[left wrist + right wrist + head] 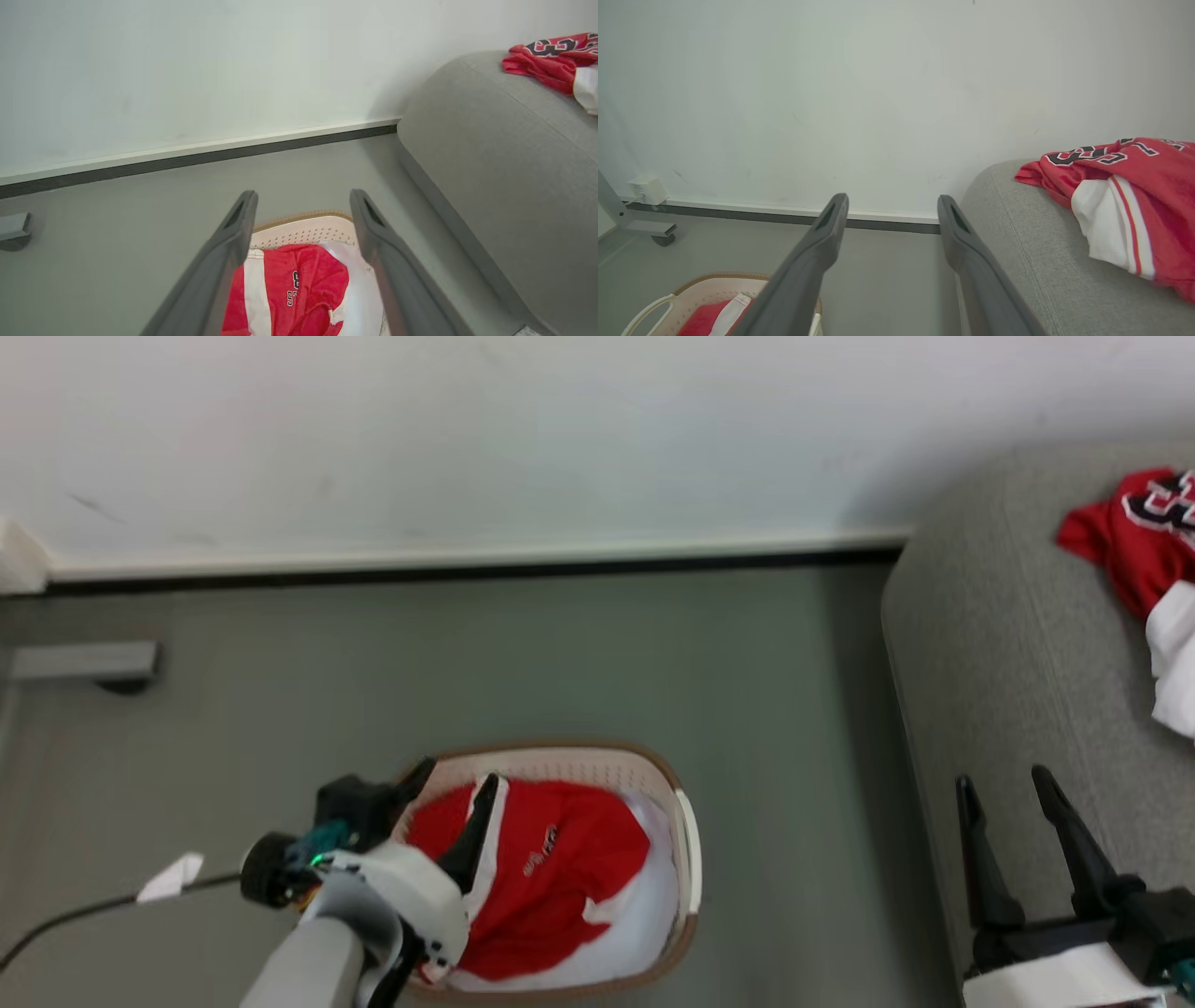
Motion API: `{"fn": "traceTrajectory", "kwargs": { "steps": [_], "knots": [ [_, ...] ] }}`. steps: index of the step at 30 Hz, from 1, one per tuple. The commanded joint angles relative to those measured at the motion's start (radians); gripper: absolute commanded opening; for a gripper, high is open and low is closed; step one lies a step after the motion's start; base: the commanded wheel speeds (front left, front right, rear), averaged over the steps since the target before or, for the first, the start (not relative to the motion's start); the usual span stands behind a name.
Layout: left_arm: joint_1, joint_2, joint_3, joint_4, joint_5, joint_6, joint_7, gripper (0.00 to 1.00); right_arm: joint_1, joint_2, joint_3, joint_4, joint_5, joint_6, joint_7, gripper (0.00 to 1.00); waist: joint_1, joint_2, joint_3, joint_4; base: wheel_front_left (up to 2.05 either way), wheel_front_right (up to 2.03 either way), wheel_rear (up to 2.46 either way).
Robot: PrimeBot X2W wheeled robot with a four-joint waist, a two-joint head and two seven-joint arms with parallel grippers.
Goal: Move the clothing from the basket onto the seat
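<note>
One heap of red clothing (560, 887) in the basket (689, 840), lower centre, looks soft and light; left gripper (456, 775), jaws wide, could pinch a fold.

Soft even light; head view blurred; wrist edges warped.

I read the basket (560, 767) as smooth cream plastic, perforated, with a textured brown rim. The clothing (560, 877) in it is soft, matt red and white cloth, creased. The seat (1008, 644) wears coarse grey woven fabric. The floor (560, 653) looks smooth and matt, the wall (467, 429) flat-painted. My left tool (303, 193) and right tool (892, 197) have dark, smooth, matt fingers.
</note>
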Motion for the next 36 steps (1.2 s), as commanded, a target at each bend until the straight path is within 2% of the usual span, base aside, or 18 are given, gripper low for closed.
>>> {"fn": "traceTrajectory", "kwargs": {
  "steps": [1,12,20,29,36],
  "knots": [
    [-0.045,0.010,-0.013,0.034,0.027,0.002,0.027,1.00,-0.032,-0.001,0.007,-0.010,0.005,-0.002,0.001,1.00,-0.0002,-0.0001,0.140,-0.069,0.00,0.00,0.00],
    [-0.311,0.037,-0.088,0.260,0.118,0.028,0.226,1.00,-0.176,0.024,0.043,-0.056,0.020,-0.002,0.001,1.00,-0.0002,-0.0001,0.401,-0.165,0.00,0.00,0.00],
    [-0.421,0.045,-0.114,0.383,0.155,0.056,0.308,1.00,-0.239,0.034,0.087,-0.071,0.027,-0.002,0.001,1.00,-0.0002,-0.0001,0.515,-0.201,0.00,0.00,0.00],
    [-0.500,0.061,-0.117,0.496,0.156,0.099,0.309,1.00,-0.278,0.043,0.119,-0.084,0.042,-0.002,0.001,1.00,-0.0002,-0.0001,0.601,-0.235,0.00,0.00,0.00],
    [-0.529,0.064,-0.099,0.547,0.126,0.118,0.260,1.00,-0.288,0.046,0.130,-0.084,0.057,-0.002,0.001,1.00,-0.0002,-0.0001,0.637,-0.244,0.00,0.00,0.00]
  ]
}}
